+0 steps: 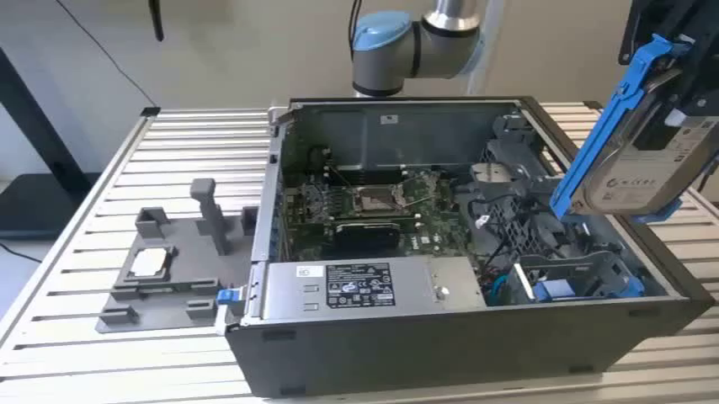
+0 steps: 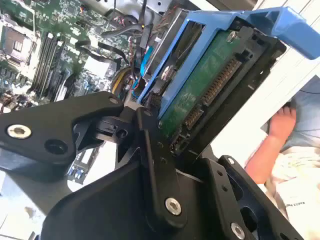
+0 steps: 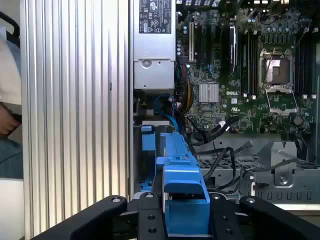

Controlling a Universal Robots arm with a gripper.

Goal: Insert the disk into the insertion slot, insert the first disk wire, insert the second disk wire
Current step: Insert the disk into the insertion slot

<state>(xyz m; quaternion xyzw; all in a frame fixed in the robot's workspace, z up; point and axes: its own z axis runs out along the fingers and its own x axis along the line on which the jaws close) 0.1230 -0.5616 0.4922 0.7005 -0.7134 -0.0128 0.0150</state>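
I lose the disk [image 1: 646,168] past the exterior view's right edge and the arm [image 1: 416,42] past its top. In the first wrist view the fingers [image 3: 150,222] cover the disk's near end, and the edge crops a person [image 3: 7,100].

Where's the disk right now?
At the exterior view's right, the disk is held tilted in the gripper above the insertion slot, not yet in it.
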